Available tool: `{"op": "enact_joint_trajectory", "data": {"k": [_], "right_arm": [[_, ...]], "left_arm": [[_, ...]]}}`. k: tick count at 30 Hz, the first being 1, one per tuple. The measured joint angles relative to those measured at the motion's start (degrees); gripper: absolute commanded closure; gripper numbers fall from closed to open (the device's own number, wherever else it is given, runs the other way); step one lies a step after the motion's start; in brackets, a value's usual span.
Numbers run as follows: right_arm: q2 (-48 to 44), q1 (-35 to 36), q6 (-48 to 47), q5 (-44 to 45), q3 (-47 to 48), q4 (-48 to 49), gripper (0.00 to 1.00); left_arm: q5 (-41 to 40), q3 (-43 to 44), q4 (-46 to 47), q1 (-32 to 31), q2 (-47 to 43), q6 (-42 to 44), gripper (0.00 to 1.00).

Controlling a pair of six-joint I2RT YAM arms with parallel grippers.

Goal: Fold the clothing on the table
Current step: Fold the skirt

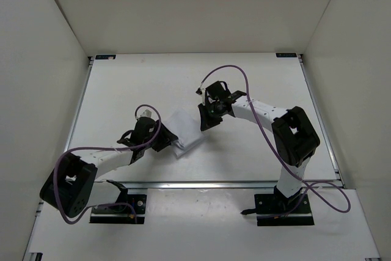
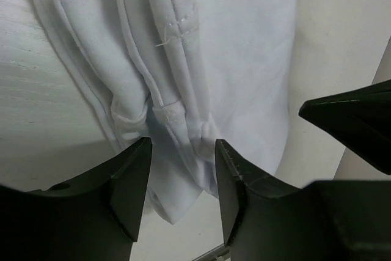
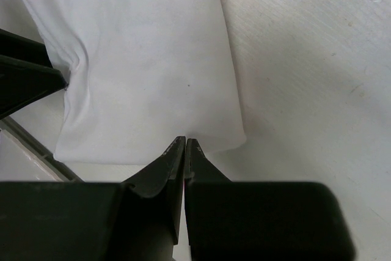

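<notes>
clothing: (image 1: 188,134) white, folded into a small, roughly rectangular bundle, lying flat on the table (image 1: 122,84), near its middle and a little toward the near rail (image 1: 214,183).
clothing, left wrist view: stacked layers with seamed hems, gathered into soft ridges that run toward the fingers; a loose thread shows at one stitched seam.
clothing, right wrist view: smooth upper face, with a pucker at the side where the other arm's finger meets it.
left gripper: (image 2: 183,143) low at the bundle's left end. jaws apart, with a bunched ridge of cloth in the gap between the tips. cannot tell whether they clamp it or only stand astride it.
left fingers: (image 2: 131,181) black, pointing along the table into the folds.
right gripper: (image 3: 185,143) at the bundle's opposite, right end. jaws together, tips meeting in a thin line right at the cloth's edge. cannot tell whether they touch the cloth.
grippers to each other: close, facing across the bundle, which lies between them. the right one's tip shows at the edge of the left wrist view.
arms: both reach in from their bases at the near edge, elbows bent outward.
cables: purple (image 1: 244,80), looping above each arm.
surround: off-white walls (image 1: 43,59) on three sides of the table.
</notes>
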Motion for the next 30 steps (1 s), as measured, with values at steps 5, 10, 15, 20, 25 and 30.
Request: {"op": "enact_joint_trajectory", "data": {"k": [5,10,15,20,25,30], "right_arm": [[0.00,-0.04,0.02,0.00,0.00,0.00,0.98],[0.00,-0.13,0.02,0.00,-0.02,0.00,0.99],[0.00,-0.48,0.02,0.00,-0.11,0.04,0.98],[0.00,-0.76,0.02,0.00,-0.11,0.00,0.95],[0.00,-1.29,0.02,-0.02,0.17,-0.44,0.94],[0.00,-1.42,0.04,-0.70,1.29,-0.61,0.96]], "left_arm": [[-0.15,0.15,1.36,-0.81,2.97,-0.37,0.58],[-0.33,0.50,2.32,-1.11,3.91,-0.79,0.84],[-0.63,0.83,2.43,-1.16,3.91,-0.68,1.00],[-0.94,1.55,-0.04,-0.66,1.60,0.24,1.00],[-1.46,2.25,-4.63,1.84,-6.54,1.64,1.00],[-2.03,1.62,-6.84,2.93,-11.58,2.12,1.00]]}}
